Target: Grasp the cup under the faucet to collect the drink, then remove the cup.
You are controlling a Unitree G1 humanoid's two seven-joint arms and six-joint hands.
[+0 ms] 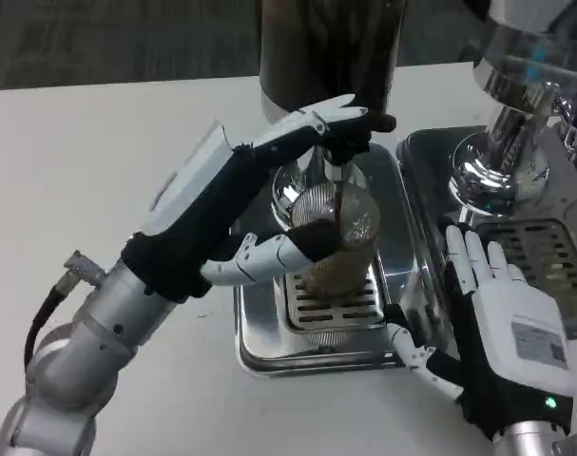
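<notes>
A clear plastic cup (340,237) stands under the faucet (350,142), above the grille of the steel drip tray (259,342). A thin dark stream runs from the faucet into the cup, and dark drink lies in its lower part. My left hand (236,199) comes in from the left. Its thumb hangs above the cup, and its long fingers (307,123) are up by the black tap handle (378,122). My right hand (502,313) is held open low over the table to the right of the tray, holding nothing.
The dark drink dispenser (331,43) stands behind the tray. A second steel tray (545,252) with a chrome machine (507,142) is at the right, just beyond my right hand. White table (88,161) stretches to the left.
</notes>
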